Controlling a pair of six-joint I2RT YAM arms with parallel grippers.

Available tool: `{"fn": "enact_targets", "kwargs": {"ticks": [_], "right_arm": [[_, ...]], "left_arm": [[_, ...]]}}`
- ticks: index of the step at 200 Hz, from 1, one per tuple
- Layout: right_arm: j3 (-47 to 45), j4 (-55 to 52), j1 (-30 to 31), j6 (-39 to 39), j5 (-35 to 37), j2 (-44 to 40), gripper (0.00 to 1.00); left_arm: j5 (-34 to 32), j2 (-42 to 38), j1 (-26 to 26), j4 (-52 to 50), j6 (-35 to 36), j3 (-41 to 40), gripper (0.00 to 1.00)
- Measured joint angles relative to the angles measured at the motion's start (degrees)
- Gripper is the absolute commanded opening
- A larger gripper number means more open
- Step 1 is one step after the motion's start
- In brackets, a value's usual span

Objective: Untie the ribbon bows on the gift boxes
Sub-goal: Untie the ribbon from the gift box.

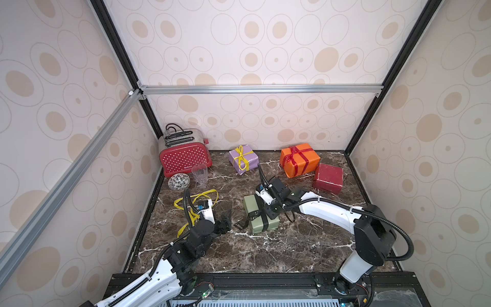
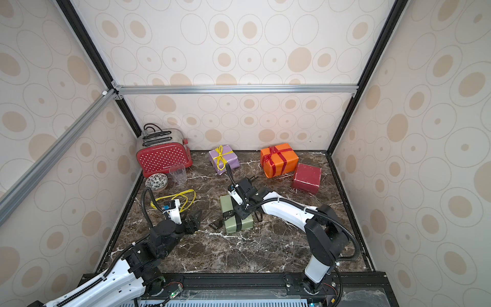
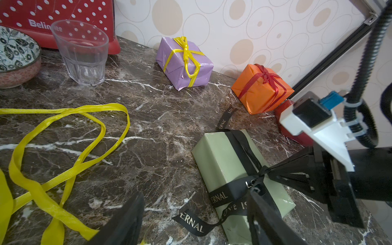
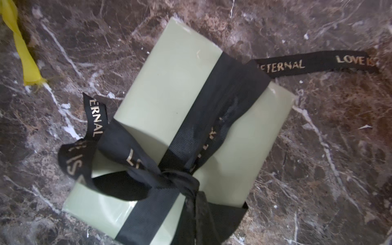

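Left wrist view catches the right gripper (image 3: 267, 171) pinched tight on the knot of the black ribbon (image 3: 239, 148), atop the olive green box (image 3: 220, 161) mid-table. The left gripper (image 3: 195, 194) is spread wide just beside that box, holding nothing. In a top view, a loose yellow ribbon (image 1: 198, 196) lies by the left arm.

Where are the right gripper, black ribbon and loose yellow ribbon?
right gripper (image 3: 267, 170), left wrist view, closed tips.
black ribbon (image 4: 318, 62), right wrist view, lettered tail.
loose yellow ribbon (image 3: 36, 191), left wrist view, wide strand.
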Motion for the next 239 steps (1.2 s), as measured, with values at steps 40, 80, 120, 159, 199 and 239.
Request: {"fn": "enact_targets", "kwargs": {"ticks": [40, 80, 120, 159, 199, 239], "right_arm": [[-2.25, 4.55, -1.75, 4.15, -0.07, -2.29, 0.0], [-8.39, 9.99, -5.62, 11.54, -2.1, -3.21, 0.0], [-16.74, 16.26, -10.1, 22.18, -5.6, -6.71, 0.0], [-22.93, 22.99, -11.61, 30.32, -7.15, -10.91, 0.0], [-24.61, 24.57, -15.19, 38.58, -6.32, -12.76, 0.0], [-26.58, 23.78, -19.54, 45.77, -6.19, -12.11, 0.0]], "left_arm": [[0.11, -0.02, 0.0, -0.02, 0.0, 0.46, 0.76], [0.22, -0.07, 0.0, -0.02, 0.02, 0.61, 0.76], [0.52, -0.07, 0.0, -0.02, 0.02, 0.61, 0.76], [0.72, 0.07, 0.0, -0.02, 0.02, 0.61, 0.75], [0.74, 0.42, 0.0, -0.02, 0.02, 0.61, 0.75], [0.74, 0.42, 0.0, 0.0, 0.02, 0.61, 0.75]]}}
